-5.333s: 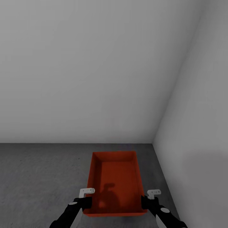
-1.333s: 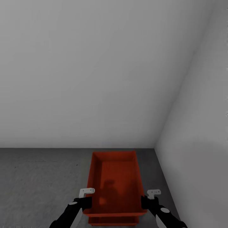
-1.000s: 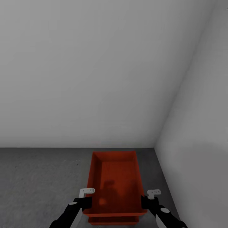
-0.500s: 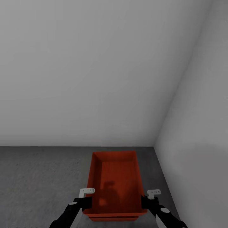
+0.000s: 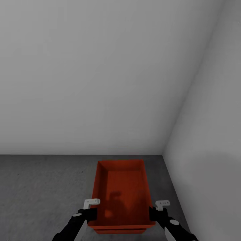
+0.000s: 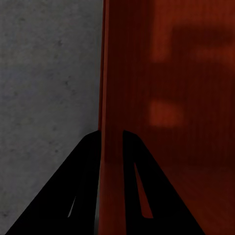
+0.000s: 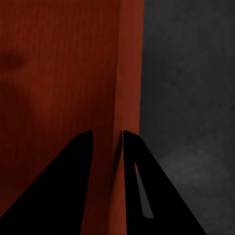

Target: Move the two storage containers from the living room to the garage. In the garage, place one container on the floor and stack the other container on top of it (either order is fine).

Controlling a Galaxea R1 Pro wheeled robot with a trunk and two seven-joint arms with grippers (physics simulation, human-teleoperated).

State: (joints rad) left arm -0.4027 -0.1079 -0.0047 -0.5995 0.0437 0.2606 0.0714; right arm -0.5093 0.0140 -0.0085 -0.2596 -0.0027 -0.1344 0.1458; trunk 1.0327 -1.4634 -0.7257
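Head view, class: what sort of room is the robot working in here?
Most likely a garage or a similar bare utility room: rough, speckled dark grey concrete floor, plain white walls meeting in a corner, and no furnishings, just an orange-red storage container by the corner.

Two plain white walls (image 5: 100, 77) are meeting in a corner right of centre, standing over the speckled dark grey concrete floor (image 5: 40, 187), which is perhaps catching soft, even light.

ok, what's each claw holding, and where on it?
Both hold the upper storage container: left claw pinches its left side wall, right claw its right side wall, near the rim.
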